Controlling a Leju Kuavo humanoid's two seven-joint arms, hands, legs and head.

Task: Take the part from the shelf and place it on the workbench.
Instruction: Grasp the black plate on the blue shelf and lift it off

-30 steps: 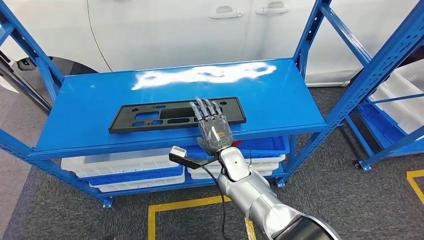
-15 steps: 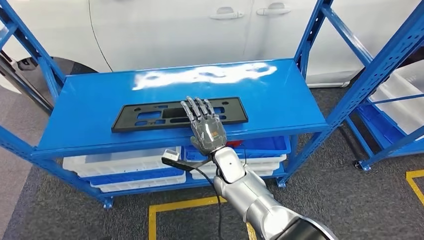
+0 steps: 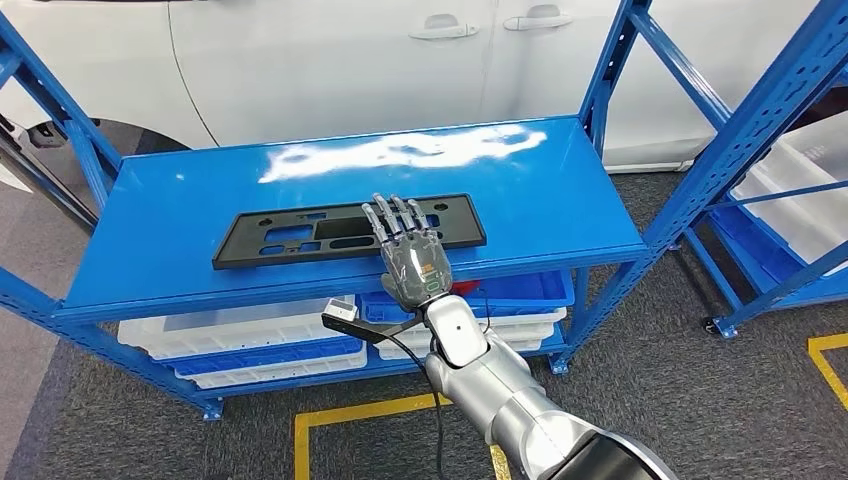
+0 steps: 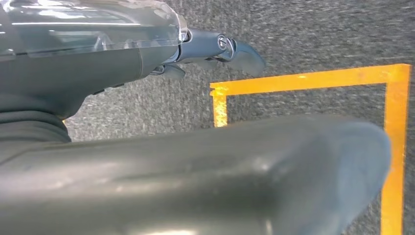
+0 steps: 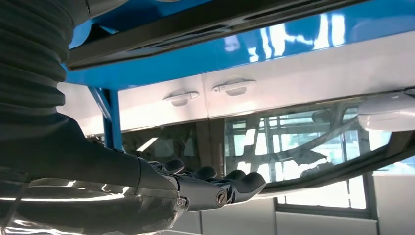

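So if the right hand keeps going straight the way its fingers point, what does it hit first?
Probably the white car behind the blue shelf; the right hand already overlaps the black part's near edge, though height above it is unclear.

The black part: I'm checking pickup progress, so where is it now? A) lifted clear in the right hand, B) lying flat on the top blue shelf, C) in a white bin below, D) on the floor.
B: the black part lies flat on the top shelf, with the right hand spread over its near edge.
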